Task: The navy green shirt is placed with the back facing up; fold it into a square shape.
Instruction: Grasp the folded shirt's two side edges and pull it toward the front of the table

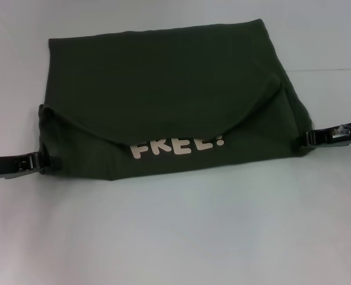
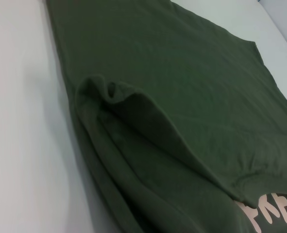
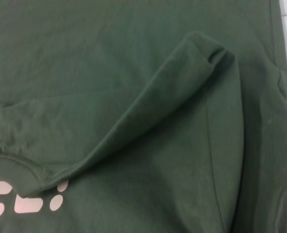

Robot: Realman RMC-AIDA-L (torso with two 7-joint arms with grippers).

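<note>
- Shirt (image 1: 175,89) lies mid-counter (image 1: 175,237), already folded to a wide rectangle; the far layer's curved edge laps over the near part, and pale print (image 1: 178,146) peeks out below it at 6 o'clock.
- Left end effector (image 1: 40,161) sits at the shirt's 8 o'clock edge, low and level with the counter; cannot tell whether its fingers are apart or clamped on cloth.
- Right end effector (image 1: 310,138) sits at the 4 o'clock edge, same pose; finger state also cannot be told.
- Step, as judged: a fold partway done, not yet a square.
- Next move likely needs both near corners gripped and the shirt pulled nearer, edges kept aligned.
- No containers in view.
</note>
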